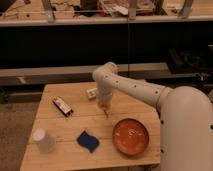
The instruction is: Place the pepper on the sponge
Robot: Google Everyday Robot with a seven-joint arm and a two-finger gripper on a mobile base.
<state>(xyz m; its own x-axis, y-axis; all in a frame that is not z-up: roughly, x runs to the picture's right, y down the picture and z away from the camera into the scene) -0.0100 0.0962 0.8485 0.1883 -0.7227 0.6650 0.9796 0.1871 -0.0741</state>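
My gripper [104, 106] hangs above the middle of the wooden table [60, 127], pointing down. A small orange pepper [104, 109] with a dark tip sticks out below it, so the gripper is shut on the pepper. The dark-blue wavy sponge [87, 141] lies flat on the table, below and to the left of the gripper, apart from it. The pepper is in the air, well short of the sponge.
A big round orange plate [130, 136] sits right of the sponge. A black-and-white packet [63, 106] lies at the left, a white cup [43, 140] near the front-left corner, and a small white object [92, 92] behind the gripper. Dark shelving stands behind the table.
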